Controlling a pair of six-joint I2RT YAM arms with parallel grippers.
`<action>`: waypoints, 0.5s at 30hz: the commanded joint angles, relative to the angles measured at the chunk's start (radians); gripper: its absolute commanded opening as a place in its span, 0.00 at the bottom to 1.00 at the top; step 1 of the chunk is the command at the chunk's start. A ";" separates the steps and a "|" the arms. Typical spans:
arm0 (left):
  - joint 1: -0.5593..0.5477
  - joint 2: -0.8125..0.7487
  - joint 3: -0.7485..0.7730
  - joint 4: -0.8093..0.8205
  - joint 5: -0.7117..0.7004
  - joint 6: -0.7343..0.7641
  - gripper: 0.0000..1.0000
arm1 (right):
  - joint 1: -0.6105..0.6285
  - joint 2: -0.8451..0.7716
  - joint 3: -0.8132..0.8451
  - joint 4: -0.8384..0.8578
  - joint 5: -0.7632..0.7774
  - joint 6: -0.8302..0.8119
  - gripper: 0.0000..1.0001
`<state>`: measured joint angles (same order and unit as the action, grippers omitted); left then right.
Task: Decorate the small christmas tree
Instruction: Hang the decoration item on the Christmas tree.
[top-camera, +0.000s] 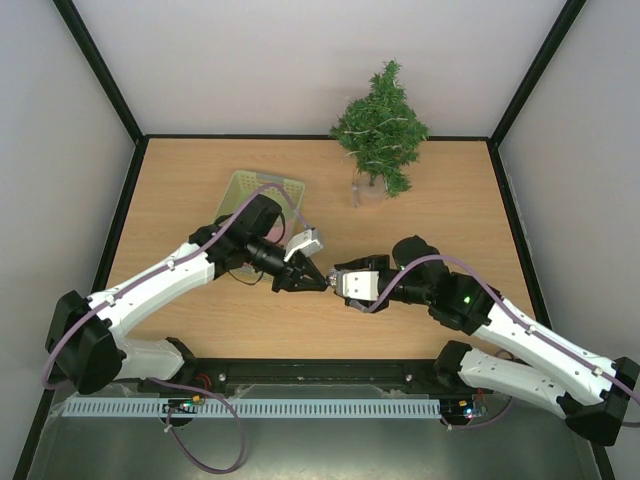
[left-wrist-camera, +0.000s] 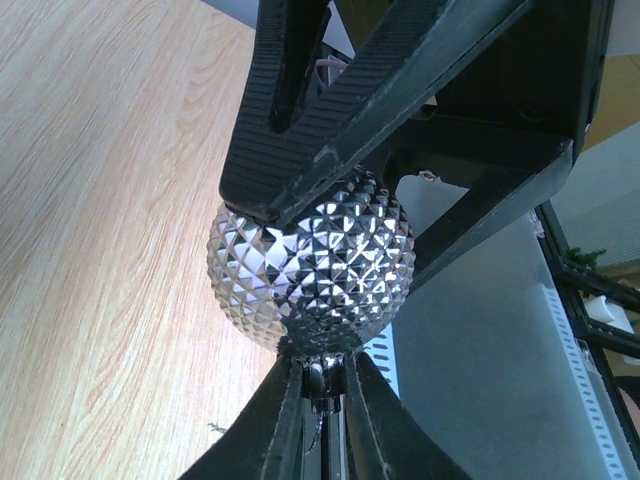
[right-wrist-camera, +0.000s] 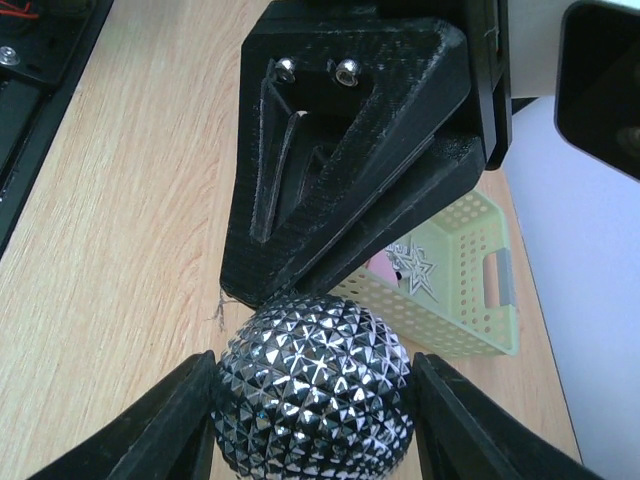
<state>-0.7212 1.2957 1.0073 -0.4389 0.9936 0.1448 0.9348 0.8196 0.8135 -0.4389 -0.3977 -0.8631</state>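
Wooden table, white walls: my left gripper and right gripper meet tip to tip. The small christmas tree stands upright, tip skyward, well beyond them to the right, nearer my right arm.

Left wrist: my narrowed left fingers pinch the faceted silver bauble by its cap.

Right wrist: my right fingers, spread wide, clasp its sides, with the green basket beyond.

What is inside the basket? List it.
A silvery star-shaped ornament and something pink show in the basket; the left tool, at the ball, hides the rest.
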 joint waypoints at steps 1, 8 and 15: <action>0.003 -0.014 0.026 0.022 0.019 -0.034 0.13 | 0.005 -0.036 -0.041 0.069 0.019 0.042 0.47; 0.022 -0.071 0.064 0.096 -0.149 -0.179 0.49 | 0.006 -0.057 -0.062 0.161 0.102 0.164 0.44; 0.102 -0.216 0.052 0.290 -0.351 -0.395 0.57 | 0.005 -0.071 -0.065 0.321 0.265 0.402 0.44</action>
<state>-0.6537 1.1694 1.0412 -0.3073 0.7883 -0.0921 0.9356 0.7700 0.7544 -0.2684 -0.2634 -0.6239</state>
